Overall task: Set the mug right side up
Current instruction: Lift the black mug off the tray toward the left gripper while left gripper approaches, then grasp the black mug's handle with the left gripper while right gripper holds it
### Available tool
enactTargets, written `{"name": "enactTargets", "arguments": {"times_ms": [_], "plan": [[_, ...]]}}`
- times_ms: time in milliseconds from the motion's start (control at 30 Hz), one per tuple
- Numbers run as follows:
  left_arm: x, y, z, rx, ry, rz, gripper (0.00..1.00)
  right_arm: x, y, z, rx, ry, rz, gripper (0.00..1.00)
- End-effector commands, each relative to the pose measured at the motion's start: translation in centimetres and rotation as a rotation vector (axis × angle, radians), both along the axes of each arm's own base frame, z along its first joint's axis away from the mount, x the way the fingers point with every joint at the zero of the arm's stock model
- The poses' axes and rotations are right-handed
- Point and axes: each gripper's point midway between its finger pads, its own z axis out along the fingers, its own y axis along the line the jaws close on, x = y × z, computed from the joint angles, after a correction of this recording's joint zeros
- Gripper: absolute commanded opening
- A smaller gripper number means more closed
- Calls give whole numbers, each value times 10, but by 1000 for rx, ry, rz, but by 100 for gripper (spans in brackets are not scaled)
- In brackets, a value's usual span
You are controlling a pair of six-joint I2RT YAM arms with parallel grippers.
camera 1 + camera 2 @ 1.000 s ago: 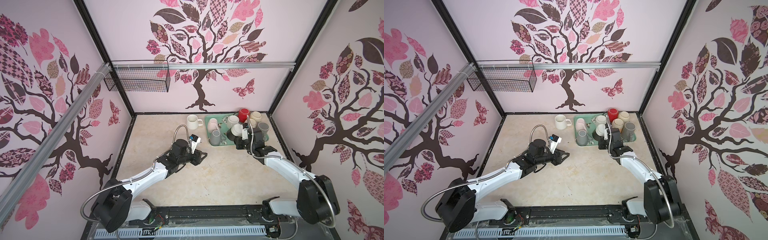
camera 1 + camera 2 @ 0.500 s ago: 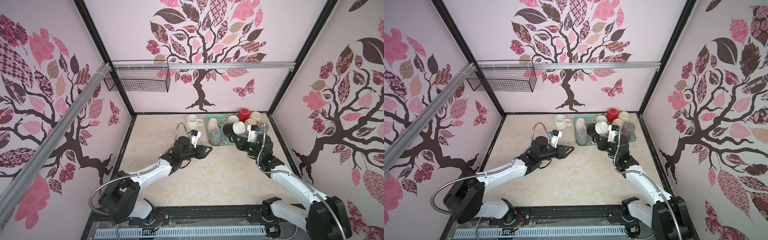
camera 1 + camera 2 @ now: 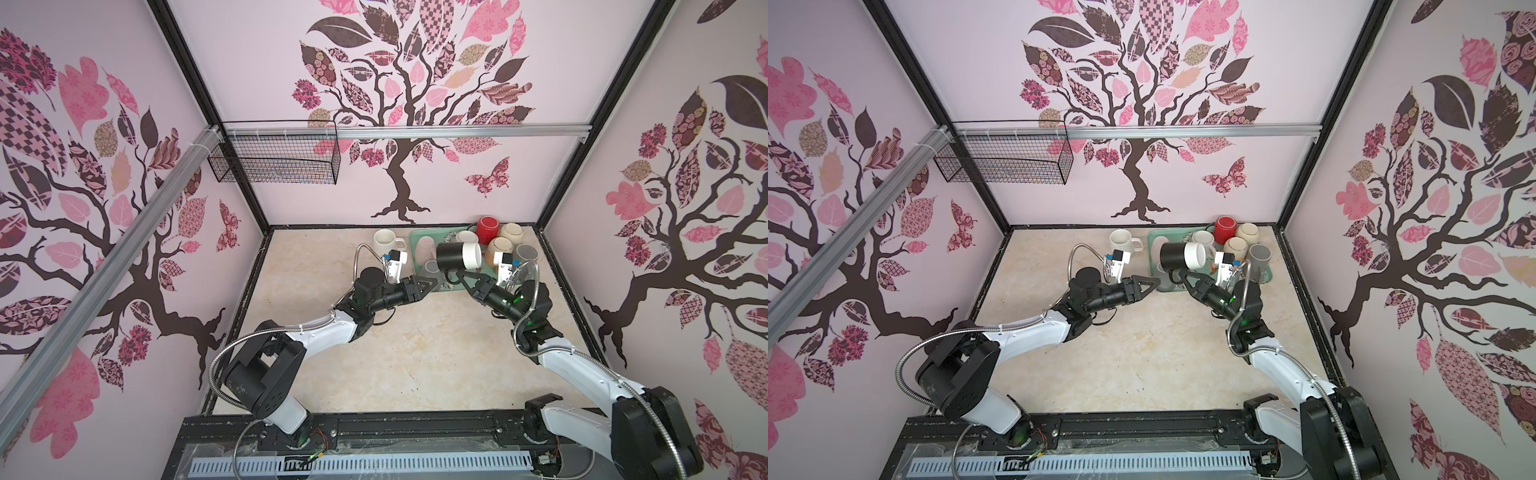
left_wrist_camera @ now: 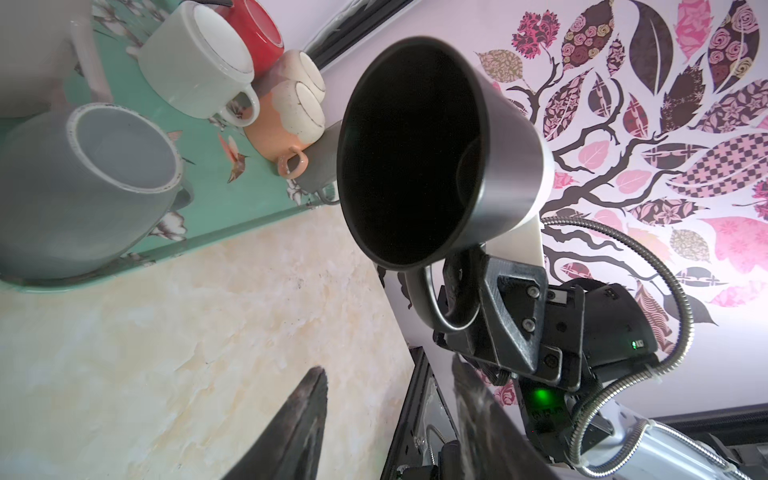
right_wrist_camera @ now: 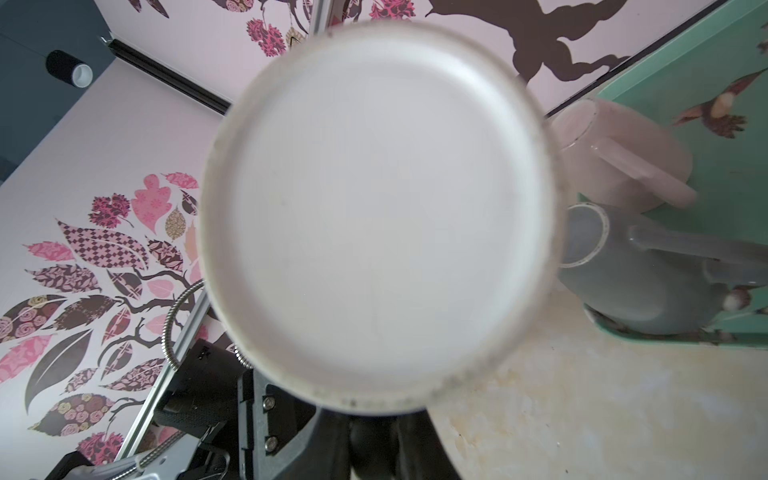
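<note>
Scene: two-arm rig over a beige marbled bench (image 3: 415, 353); walls papered with a tree pattern.
Task object: black ceramic mug with a white base (image 3: 457, 255) (image 3: 1183, 255); lifted clear of the bench, hanging over the near edge of the tray in both top views.
Mug attitude: on its side; dark mouth (image 4: 415, 145) turned toward the left arm; flat white underside (image 5: 374, 216) filling the right wrist view; handle pointing downward.
Right gripper (image 3: 459, 275) (image 3: 1185, 274): jaws clamped on the mug's handle from below; the grip is plain in the left wrist view (image 4: 461, 299).
Left gripper (image 3: 432, 282) (image 3: 1156, 282): held low beside the mug's mouth, aimed at it but apart from it; its two dark fingers (image 4: 303, 415) stand spread with nothing between them.
Mint-green patterned tray (image 4: 208, 166) (image 5: 706, 83): at the back right of the bench; carries a crowd of mugs.
Mugs on the tray: grey mug (image 4: 83, 187), white stoneware mug (image 4: 199, 62), red mug (image 3: 487, 228), pale pink mug (image 3: 424, 249) and speckled peach mug (image 4: 286, 120), all base-up.
White glazed mug (image 3: 384, 241) (image 3: 1121, 241): upright on the bare bench, just left of the tray.
</note>
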Motion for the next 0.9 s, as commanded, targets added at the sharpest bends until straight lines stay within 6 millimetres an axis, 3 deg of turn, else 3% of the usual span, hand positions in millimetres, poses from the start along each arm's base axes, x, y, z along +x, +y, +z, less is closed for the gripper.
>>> {"name": "enactTargets", "arguments": {"times_ms": [0,267,867], "plan": [[-3,-13,43,-138,-53,-51,51,-10,7,51,103,-161,69,0],[-1,-21,50,-194,-42,-84,48,-17,19,46,145,-130,140,0],[-9,-26,73,-271,-57,-155,32,-21,30,35,149,-95,196,0]]}}
